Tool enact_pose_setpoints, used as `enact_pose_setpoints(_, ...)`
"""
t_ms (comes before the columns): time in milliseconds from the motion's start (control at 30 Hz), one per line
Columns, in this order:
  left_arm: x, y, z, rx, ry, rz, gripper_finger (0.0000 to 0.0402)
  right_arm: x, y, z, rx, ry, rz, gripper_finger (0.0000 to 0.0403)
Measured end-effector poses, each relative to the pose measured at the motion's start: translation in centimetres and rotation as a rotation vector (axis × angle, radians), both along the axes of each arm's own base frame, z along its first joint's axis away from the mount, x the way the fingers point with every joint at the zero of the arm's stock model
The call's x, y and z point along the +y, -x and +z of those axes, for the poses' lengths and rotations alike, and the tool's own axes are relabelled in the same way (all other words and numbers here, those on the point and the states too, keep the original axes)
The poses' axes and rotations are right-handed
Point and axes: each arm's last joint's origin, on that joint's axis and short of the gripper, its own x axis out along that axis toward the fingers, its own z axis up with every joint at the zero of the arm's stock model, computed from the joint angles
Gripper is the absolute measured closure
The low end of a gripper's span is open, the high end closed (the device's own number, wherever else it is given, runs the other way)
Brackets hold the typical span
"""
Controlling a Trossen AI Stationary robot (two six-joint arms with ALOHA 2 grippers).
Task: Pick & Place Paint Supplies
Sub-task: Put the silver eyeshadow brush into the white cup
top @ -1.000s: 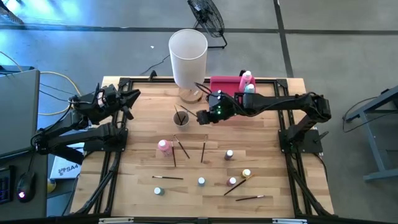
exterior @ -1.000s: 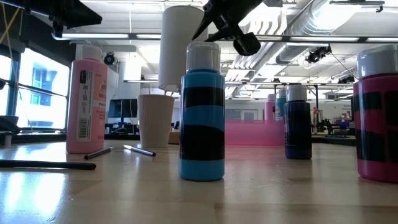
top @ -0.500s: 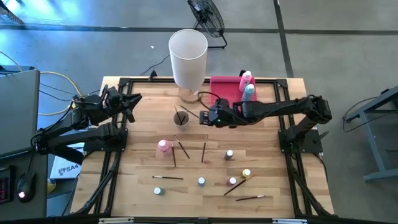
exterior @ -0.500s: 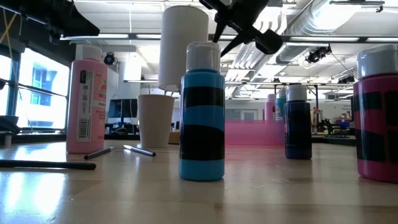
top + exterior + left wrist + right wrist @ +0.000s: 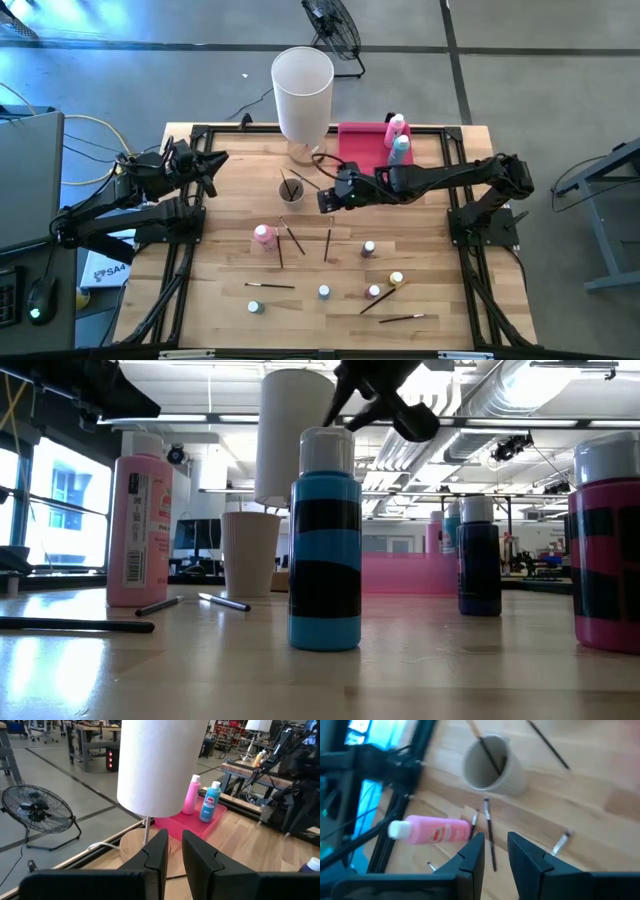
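Wooden bench (image 5: 430, 225), white cylinder (image 5: 302, 92) at its far edge. Pink tray (image 5: 362, 148) beside the cylinder holds a pink bottle (image 5: 397, 127) and a teal bottle (image 5: 401, 148). Paper cup (image 5: 291, 188) in front of the cylinder, brushes (image 5: 291, 184) inside. Another pink bottle (image 5: 263, 236), label unreadable, stands nearer than the cup. Right claw (image 5: 324, 197) hangs just beside the cup, fingers narrowly apart, empty. Left claw (image 5: 210, 163) idles well left of the cylinder, narrow gap, empty.

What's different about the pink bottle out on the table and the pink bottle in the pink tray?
The pink bottle on the table stands alone on bare wood with paintbrushes lying beside it. The pink bottle in the tray sits inside the pink tray at the table's far edge, next to a teal bottle. Both stand upright, are pink and have pale caps.
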Motion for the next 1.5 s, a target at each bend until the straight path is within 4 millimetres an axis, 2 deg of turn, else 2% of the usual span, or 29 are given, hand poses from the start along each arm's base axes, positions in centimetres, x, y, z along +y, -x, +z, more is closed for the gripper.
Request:
enact_pose_setpoints(133,0.0,0.0,0.0,-0.003,-0.001,0.0,0.0348,-0.1,-0.6,0.7,-0.075,0.116,0.034,0.0325)
enact_pose_setpoints(267,0.0,0.0,0.0,-0.003,-0.001,0.0,0.0348,-0.3,-1.3,1.8,-0.205,0.146,0.019,0.0325)
enact_pose_setpoints(567,0.0,0.0,0.0,-0.004,-0.001,0.0,0.0348,-0.4,-2.7,5.3,-0.561,0.304,0.086,0.0325)
enact_pose_setpoints(833,0.0,0.0,0.0,-0.003,-0.001,0.0,0.0348,-0.4,-2.7,5.5,-0.585,0.29,0.063,0.0325)
enact_pose_setpoints(967,0.0,0.0,0.0,-0.003,-0.001,0.0,0.0348,-0.5,-2.7,5.3,-0.56,0.287,0.056,0.0325)
enact_pose_setpoints(1067,0.0,0.0,0.0,-0.003,-0.001,0.001,0.0348,-0.4,-3.3,4.3,-0.537,0.267,0.056,0.0325)
enact_pose_setpoints(1300,0.0,0.0,0.0,-0.003,-0.001,0.001,0.0348,-0.4,-5.8,-0.6,-0.417,0.056,0.116,0.0325)
enact_pose_setpoints(1500,0.0,0.0,0.0,-0.003,-0.001,0.002,0.0348,-1.4,-5.8,-1.8,-0.337,0.004,0.147,0.0325)
